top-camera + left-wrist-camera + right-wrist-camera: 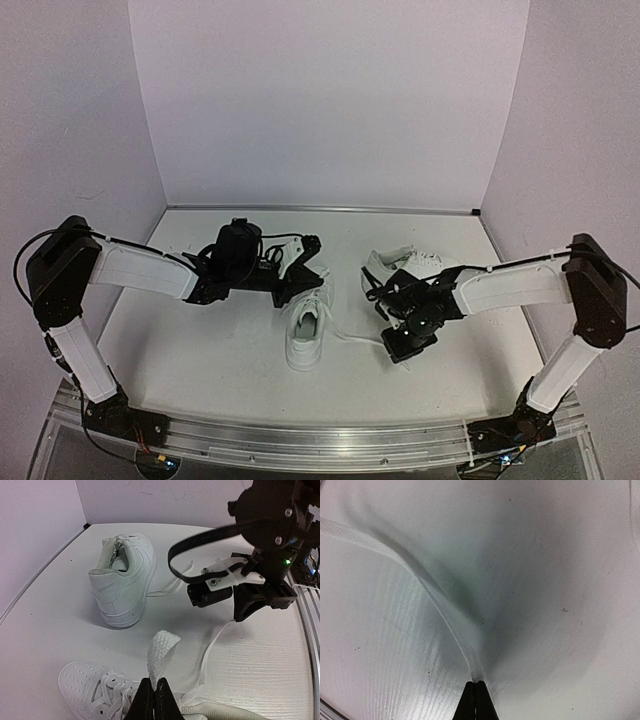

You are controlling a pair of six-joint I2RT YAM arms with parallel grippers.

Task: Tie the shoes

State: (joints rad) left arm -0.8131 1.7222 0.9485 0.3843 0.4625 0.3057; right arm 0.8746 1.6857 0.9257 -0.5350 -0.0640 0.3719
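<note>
My left gripper [153,692] is clenched on a lace loop [162,647]. The folded white band stands up from between the closed fingertips, right over the laced top of the near shoe [92,685]. From overhead that shoe [308,328] sits mid-table, upright, with the left arm reaching over its far end.

My right gripper [476,695] is also clamped tight, pinching a loose lace [437,605] low against the table [560,555]. On its wrist camera the flat white strand runs up and left from the fingertips, held above the white surface. In the overhead view this lace stretches from the near shoe's side across to the right gripper, which sits just to that shoe's right, toward the near edge.

The second shoe [122,577] stands apart from the first, its heel facing my left wrist camera and its own lace trailing out on the table beside it. Overhead I see it at the back right, partly hidden behind the right arm's wrist.
</note>
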